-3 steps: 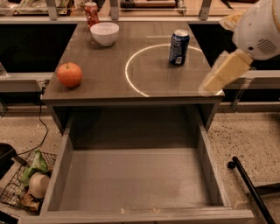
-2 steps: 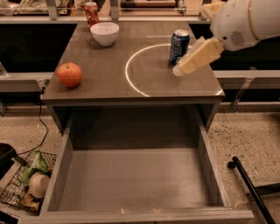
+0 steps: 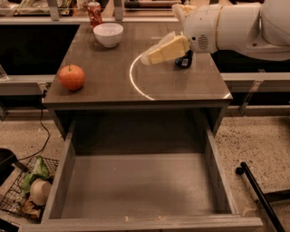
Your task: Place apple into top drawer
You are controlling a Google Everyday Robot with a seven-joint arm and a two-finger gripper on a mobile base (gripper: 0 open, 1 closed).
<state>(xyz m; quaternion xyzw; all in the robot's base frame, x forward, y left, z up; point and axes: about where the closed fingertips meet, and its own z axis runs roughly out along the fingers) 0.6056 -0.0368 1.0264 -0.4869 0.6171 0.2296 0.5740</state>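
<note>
The orange-red apple [image 3: 72, 77] with a short dark stem sits on the grey cabinet top [image 3: 113, 81] near its left front corner. The top drawer [image 3: 136, 186] is pulled fully out below the cabinet top, and nothing lies in it. My gripper [image 3: 152, 56] with cream-coloured fingers hangs over the middle of the cabinet top, to the right of the apple and well apart from it. The white arm [image 3: 226, 27] reaches in from the upper right.
A white bowl [image 3: 108, 34] and a red soda can [image 3: 94, 13] stand at the back left of the top. A dark can [image 3: 183, 59] is mostly hidden behind my arm. A wire basket [image 3: 25, 192] with items sits on the floor at left. A black bar [image 3: 256, 192] lies at right.
My arm and gripper have swept left from the right edge of the cabinet top to its middle, now covering the blue can. The apple and drawer have not moved.
</note>
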